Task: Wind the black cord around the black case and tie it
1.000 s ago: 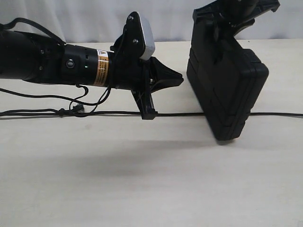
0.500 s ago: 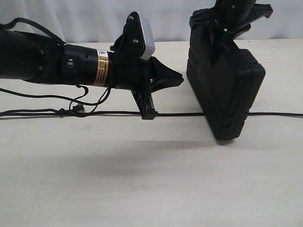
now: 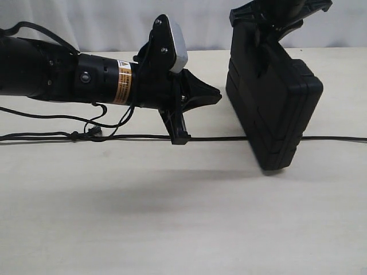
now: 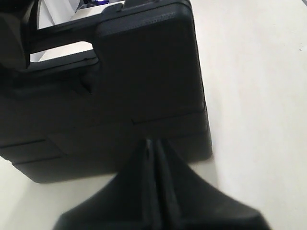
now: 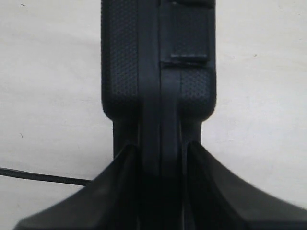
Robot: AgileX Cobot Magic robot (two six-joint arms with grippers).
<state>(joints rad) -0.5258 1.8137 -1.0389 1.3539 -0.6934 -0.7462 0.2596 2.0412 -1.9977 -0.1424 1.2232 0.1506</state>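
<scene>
right fingers [image 5: 211,191] clamped either side of the top edge of the black case [image 3: 275,109], which i hold stood up on its lower edge, tipped a little, toward the far right of the bench [image 3: 172,217]. left fingers [image 4: 151,158] pressed together, tips aimed at the broad face of the case, just short of it. cannot see anything pinched between them. black cord [image 3: 126,137] lies in a near straight line across the bench, left edge to right edge, passing below my left wrist and behind or under the case; cannot tell which. no turn of cord on the case yet, so my read is the wrap is only being set up. next move, i judge: open the left fingers, take the cord on its left run, carry it up over the case. risk: the case tipping if the cord drags.
</scene>
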